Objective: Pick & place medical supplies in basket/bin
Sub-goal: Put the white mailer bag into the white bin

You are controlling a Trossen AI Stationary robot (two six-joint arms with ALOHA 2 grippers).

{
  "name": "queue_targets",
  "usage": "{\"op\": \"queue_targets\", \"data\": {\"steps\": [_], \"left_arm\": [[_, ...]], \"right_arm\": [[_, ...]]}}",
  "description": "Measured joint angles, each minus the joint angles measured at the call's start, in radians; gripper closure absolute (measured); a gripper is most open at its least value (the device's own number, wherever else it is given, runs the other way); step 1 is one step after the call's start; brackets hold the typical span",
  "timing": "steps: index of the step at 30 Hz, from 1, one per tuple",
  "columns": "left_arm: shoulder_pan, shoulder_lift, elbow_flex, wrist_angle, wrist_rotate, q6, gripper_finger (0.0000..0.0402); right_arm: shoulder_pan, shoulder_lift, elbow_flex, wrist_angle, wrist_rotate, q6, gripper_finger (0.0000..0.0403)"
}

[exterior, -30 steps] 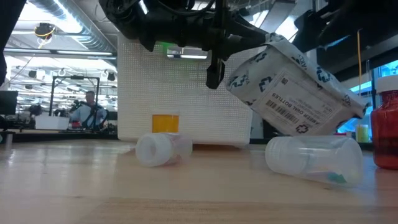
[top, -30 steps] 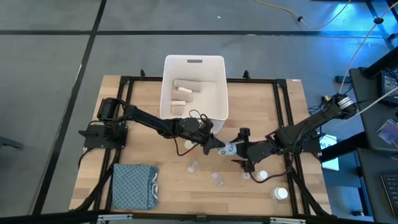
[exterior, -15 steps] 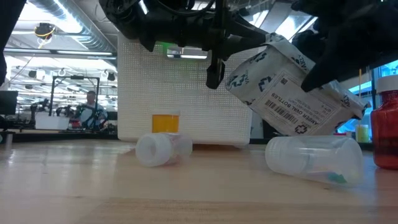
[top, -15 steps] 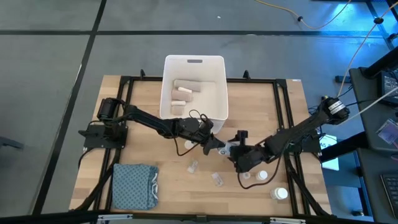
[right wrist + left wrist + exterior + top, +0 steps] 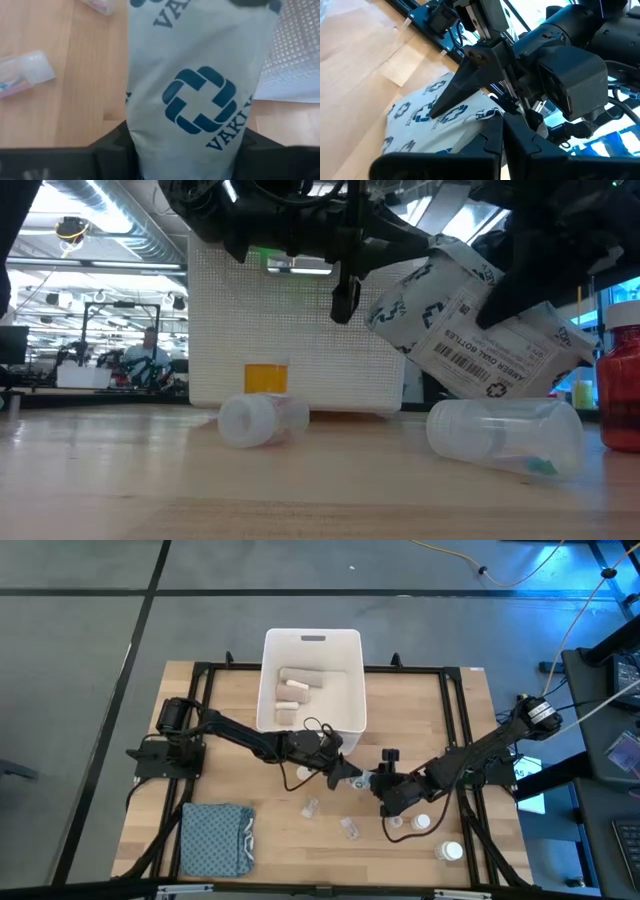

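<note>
The medical supply in hand is a grey packet [image 5: 470, 340] printed with blue crosses and a barcode label. It hangs above the table between both grippers, just near of the white basket/bin [image 5: 312, 640]. My left gripper [image 5: 352, 774] is shut on its left end, and my right gripper [image 5: 383, 784] closes on its right end. Beige bandage rolls [image 5: 297, 680] lie inside the bin. Two clear vials [image 5: 262, 418] [image 5: 505, 438] lie on their sides on the wood under the packet. My left gripper pinches the packet's edge [image 5: 485, 116] between its two shut fingers, coming level from the table's left. The packet is lifted clear and slopes down toward the right. My right gripper has the packet's other end [image 5: 200, 115] between its two fingers, one on each side, coming from the table's right. One finger [image 5: 465, 85] lies on the packet's upper face.
A white-capped red bottle [image 5: 622, 385] stands at the right. Two white bottles [image 5: 421, 823] [image 5: 452, 851] sit near the front right. A folded blue-grey cloth [image 5: 215, 840] lies at the front left. Black frame rails [image 5: 455, 720] run along the table's sides.
My right gripper has gone toward the table's left and a little nearer, onto the packet's free end. That end of the packet has since tipped up slightly, so the label sits more level. The left gripper and its end of the packet have kept still.
</note>
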Motion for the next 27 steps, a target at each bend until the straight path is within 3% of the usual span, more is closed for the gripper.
{"op": "queue_targets", "data": {"steps": [7,12,17,23,27], "left_arm": [[-0.015,0.0,0.0,0.006,0.006,0.071,0.0337],[-0.028,0.0,0.0,0.059,0.072,0.097,0.0286],[-0.043,0.0,0.0,0.105,0.127,0.117,0.0268],[-0.05,0.0,0.0,0.366,0.312,0.112,0.0273],[-0.046,0.0,0.0,0.582,0.423,0.029,0.0278]], "right_arm": [[0.0,0.0,0.0,-0.016,-0.025,0.019,0.0239],[0.001,-0.002,0.0,-0.038,-0.031,0.022,0.0239],[0.0,-0.026,0.0,-0.048,-0.047,0.02,0.0239],[0.0,-0.096,0.004,-0.078,-0.039,0.02,0.0239],[0.0,-0.143,0.04,-0.127,-0.019,0.018,0.0239]]}}
